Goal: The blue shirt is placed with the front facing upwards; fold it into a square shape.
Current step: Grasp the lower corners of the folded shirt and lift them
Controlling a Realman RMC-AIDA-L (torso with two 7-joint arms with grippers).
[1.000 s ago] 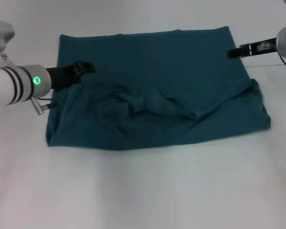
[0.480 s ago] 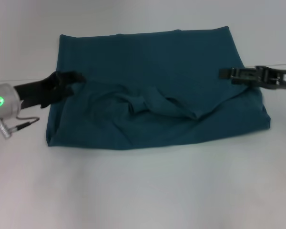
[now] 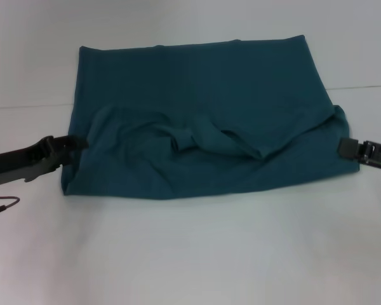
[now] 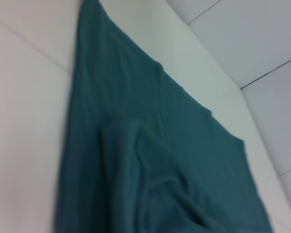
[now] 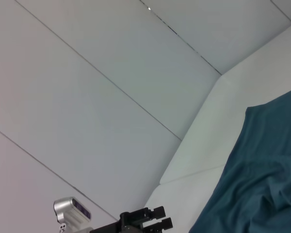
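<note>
The blue shirt [image 3: 203, 108] lies on the white table as a rough rectangle of plain teal cloth, its print hidden. A rumpled folded layer [image 3: 203, 143] crosses its near half. My left gripper [image 3: 73, 144] is low at the shirt's near left edge and holds nothing. The right wrist view shows it [image 5: 160, 218] with its fingers apart. My right gripper [image 3: 350, 147] is raised at the shirt's near right corner, beside the cloth. The shirt also shows in the left wrist view [image 4: 145, 160] and the right wrist view [image 5: 262, 179].
The white table [image 3: 190, 254] extends in front of the shirt and on both sides. A pale wall with seams [image 5: 111, 87] stands behind the table.
Both grippers have pulled back from over the shirt, outward and toward the near edge. The left one has left the cloth fold. The shirt has not moved.
</note>
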